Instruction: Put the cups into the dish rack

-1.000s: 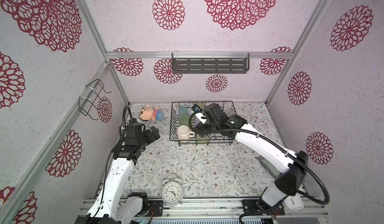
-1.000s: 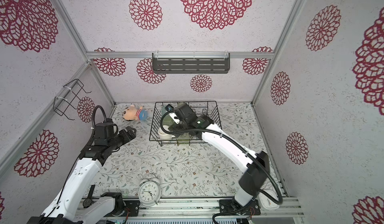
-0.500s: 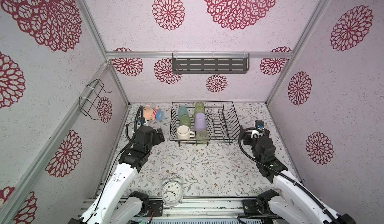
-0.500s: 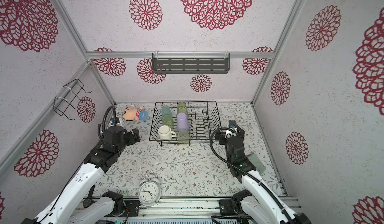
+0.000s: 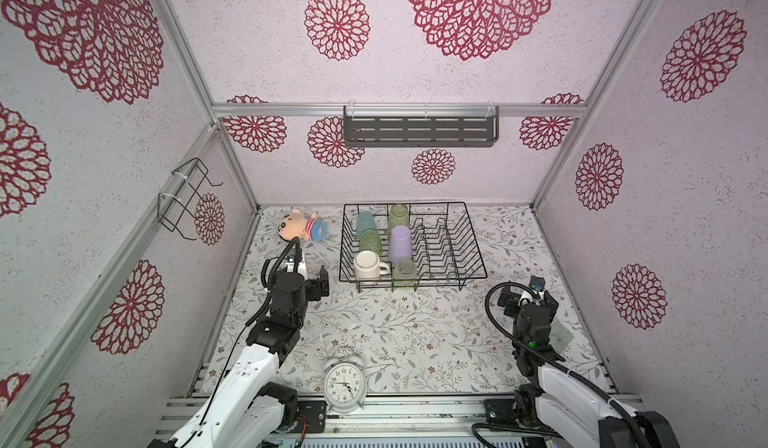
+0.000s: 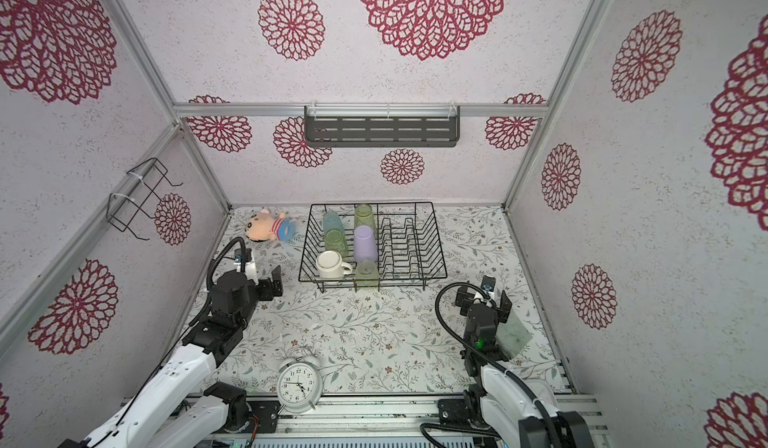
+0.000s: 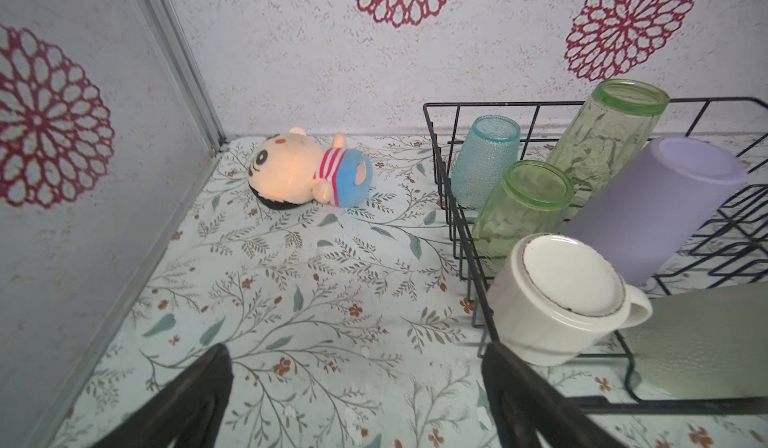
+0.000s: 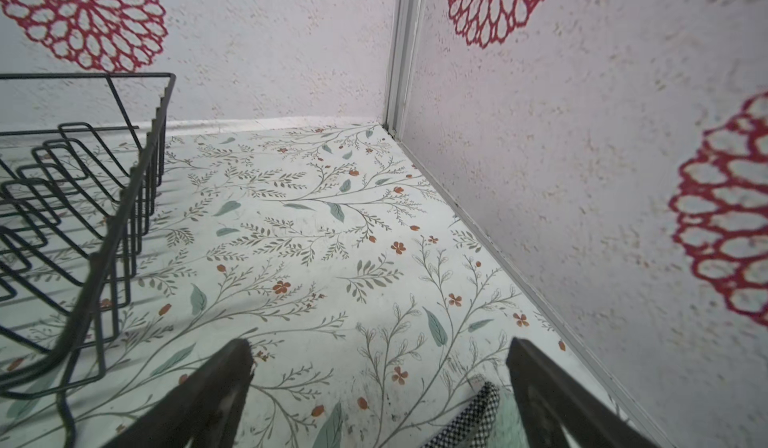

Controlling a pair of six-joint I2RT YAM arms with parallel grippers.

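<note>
At the back of the surface (image 5: 415, 329): dish rack (image 5: 446, 242), with all six cups in its left half, bottoms up. White mug (image 5: 368, 265) sits in the front-left corner, pale green tumbler (image 5: 405, 270) beside it at the front. Lilac tumbler (image 5: 400, 243) and green tumbler (image 5: 371, 240) are behind those. Light-blue cup (image 5: 365, 223) and tall green tumbler (image 5: 398, 216) stand at the back wall of the rack. Left jaws spread wide, holding nothing, just left of the rack's front-left corner. Right jaws spread wide too, empty, near the right wall, apart from the rack. Plush doll (image 5: 303, 228) lies left of the rack.
</note>
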